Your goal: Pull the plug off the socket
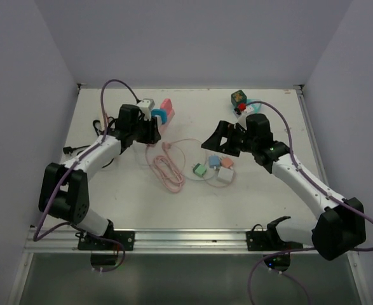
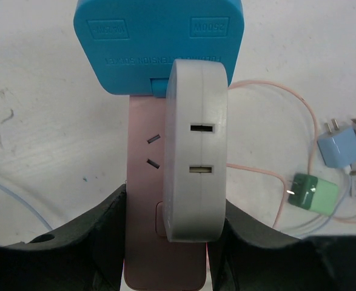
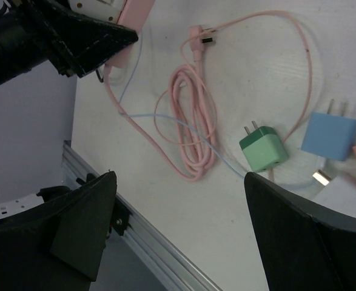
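Note:
A pink socket strip (image 2: 144, 182) is held above the table in the left wrist view. A white adapter (image 2: 196, 157) sits plugged on it, and a blue plug (image 2: 159, 42) is plugged in at its far end. My left gripper (image 2: 176, 203) is closed around the strip's near end, one finger on each pink side. In the top view the strip (image 1: 167, 108) is held up at the back left by the left gripper (image 1: 151, 125). My right gripper (image 1: 219, 143) is wide open and empty, hovering over the table (image 3: 178, 233).
A coiled pink cable (image 3: 193, 121) lies mid-table. Loose green (image 3: 262, 148), blue (image 3: 330, 136) and white (image 3: 347, 194) chargers lie beside it. A multicoloured cube (image 1: 239, 97) and small objects stand at the back right. The metal rail (image 1: 186, 238) marks the near edge.

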Motion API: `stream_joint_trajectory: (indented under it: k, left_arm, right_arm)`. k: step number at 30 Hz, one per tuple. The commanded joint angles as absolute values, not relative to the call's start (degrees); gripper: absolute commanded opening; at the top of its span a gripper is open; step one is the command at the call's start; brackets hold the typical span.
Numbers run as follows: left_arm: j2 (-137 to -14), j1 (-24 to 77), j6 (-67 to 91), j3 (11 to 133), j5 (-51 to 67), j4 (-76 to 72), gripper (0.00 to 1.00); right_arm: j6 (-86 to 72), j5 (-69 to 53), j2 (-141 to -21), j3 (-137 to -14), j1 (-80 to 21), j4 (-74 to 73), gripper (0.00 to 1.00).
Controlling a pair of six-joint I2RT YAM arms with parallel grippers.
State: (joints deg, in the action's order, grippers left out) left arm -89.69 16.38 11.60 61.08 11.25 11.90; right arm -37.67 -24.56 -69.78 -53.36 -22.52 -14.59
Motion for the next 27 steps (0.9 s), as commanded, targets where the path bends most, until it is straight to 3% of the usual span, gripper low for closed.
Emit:
stream_joint_trajectory:
  k: [1,11,22,27]
  left_arm:
    - [-82.02,19.15,18.27,56.52,12.66,9.84,0.00]
    - [-64.26,24.78,29.52,43.95,13.27,2.56,0.00]
    - [-61.09,30.06,31.64,39.11,11.51,-3.69,0.00]
    - [-59.59,31.46,31.90,38.41,9.32,-5.71,0.00]
  right_arm:
    - [-44.64,-20.76,-72.77,-55.55,-27.76,-6.35,0.89]
    - [-57.39,-15.91,-82.96,-55.72,-36.82,8.17,0.83]
    - [-60.82,-16.79,-88.50,-57.66,-40.60,13.89,0.83]
    - [-61.87,-17.14,-89.56,-56.25,-40.69,15.11,0.75]
